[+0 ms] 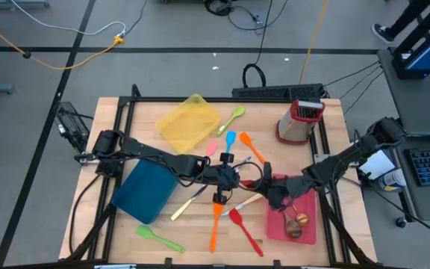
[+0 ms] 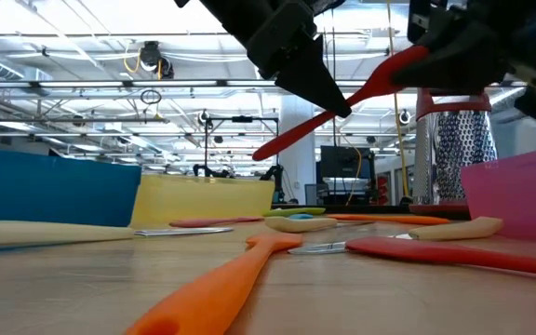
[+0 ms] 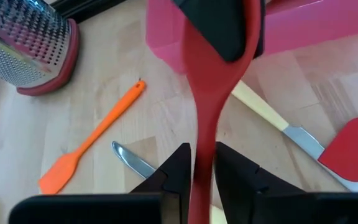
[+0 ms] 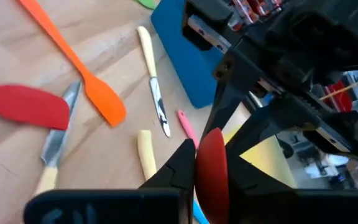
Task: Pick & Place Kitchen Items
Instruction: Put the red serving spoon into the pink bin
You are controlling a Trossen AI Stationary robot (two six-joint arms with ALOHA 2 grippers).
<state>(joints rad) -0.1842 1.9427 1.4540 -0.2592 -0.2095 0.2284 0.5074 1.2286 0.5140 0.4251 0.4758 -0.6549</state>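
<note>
Red spatula (image 2: 361, 98) is held off the table (image 1: 125, 239) between my two grippers, centre of the high view, tilted, handle end low toward the left of the low view. Left gripper (image 3: 202, 165): fingers (image 3: 176, 168) closed on the handle of the red spatula, one on each side. Right gripper (image 4: 211, 163): fingers (image 4: 179, 165) clamped on the other end of the same utensil.

Other kitchen items lie on the table below: an orange spatula (image 1: 216, 224) at lower centre, a second red spatula (image 1: 245, 230) beside it, a cream-handled knife (image 1: 187, 203) left of centre, a green spoon (image 1: 157, 237) at lower left.

Blue tray (image 1: 145, 191) sits left, yellow tray (image 1: 189, 122) upper centre, red tray (image 1: 278, 224) lower right. Grater (image 1: 300, 121) stands upper right.
</note>
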